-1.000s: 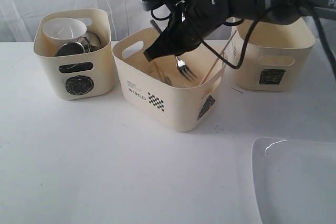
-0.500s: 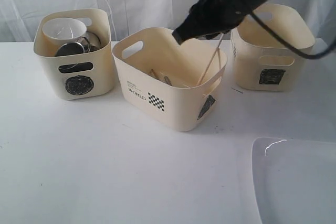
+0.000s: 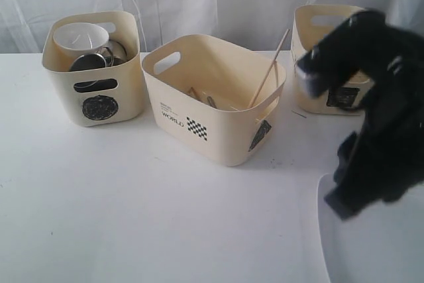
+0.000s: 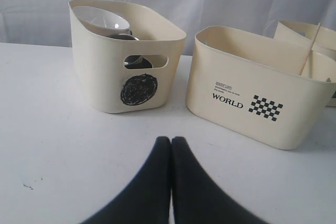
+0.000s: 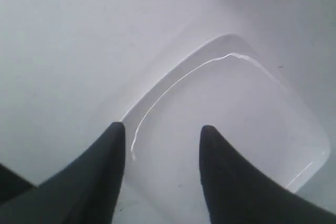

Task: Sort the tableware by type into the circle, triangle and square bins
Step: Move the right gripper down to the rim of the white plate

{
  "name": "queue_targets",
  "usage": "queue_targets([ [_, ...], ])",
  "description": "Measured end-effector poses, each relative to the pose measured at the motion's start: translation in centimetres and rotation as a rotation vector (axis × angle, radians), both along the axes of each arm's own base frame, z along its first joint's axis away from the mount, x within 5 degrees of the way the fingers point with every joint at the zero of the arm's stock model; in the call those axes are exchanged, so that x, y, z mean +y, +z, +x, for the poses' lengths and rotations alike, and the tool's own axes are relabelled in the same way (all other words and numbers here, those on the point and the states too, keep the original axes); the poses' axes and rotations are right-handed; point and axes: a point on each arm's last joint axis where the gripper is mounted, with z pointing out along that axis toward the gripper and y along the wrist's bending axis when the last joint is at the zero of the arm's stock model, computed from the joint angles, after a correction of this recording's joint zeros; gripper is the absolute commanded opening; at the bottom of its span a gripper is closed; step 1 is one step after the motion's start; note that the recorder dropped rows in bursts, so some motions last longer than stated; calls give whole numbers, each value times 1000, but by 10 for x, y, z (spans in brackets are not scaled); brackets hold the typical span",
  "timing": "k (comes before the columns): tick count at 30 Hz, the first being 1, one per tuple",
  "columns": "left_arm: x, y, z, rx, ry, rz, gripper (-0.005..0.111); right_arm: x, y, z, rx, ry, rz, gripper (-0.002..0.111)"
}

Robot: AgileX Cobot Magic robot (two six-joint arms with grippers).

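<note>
- Circle bin, desk far L: holds small white bowl and steel mugs. Round hollow ware is grouped here, consistent w/ sort by type.
- Triangle bin, centre: wooden chopsticks lean against the far wall, tips above the rim, being too long to lie flat. Other cutlery lies at the bottom, too dim to itemise.
- Square bin, far R: partly hidden by R arm; contents not visible.
- Large white square plate: flat on desk, near R, apart from all bins. Judged the last item unsorted; its shape suggests the square bin.
- R fingers: part open, nothing between them, pointed down over the plate's corner rim, one tip outside the rim and one over the plate. Judged lined up for an edge pinch, since a flat plate offers no other hold. Contact w/ plate: none.
- L fingers: pressed together, empty, well above bare desk in front of circle and triangle bins. Judged parked clear of R arm's work.
</note>
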Motion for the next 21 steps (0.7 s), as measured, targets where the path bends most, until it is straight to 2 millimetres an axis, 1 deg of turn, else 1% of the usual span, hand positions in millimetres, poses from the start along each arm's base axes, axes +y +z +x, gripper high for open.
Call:
queue_targets([
  [2,0,0,0,0,0,0,0,8,-15,-13,43,23,-27,46],
  [5,0,0,0,0,0,0,0,18,-36,-28,59,43,-96,46],
  [11,0,0,0,0,0,0,0,22,-72,-55,52,41,-238,49],
  [14,0,0,0,0,0,0,0,26,-87,-69,60,47,-270,52],
  [17,0,0,0,0,0,0,0,33,-99,-82,70,72,-301,52],
  [21,0,0,0,0,0,0,0,44,-111,-92,76,101,-335,52],
])
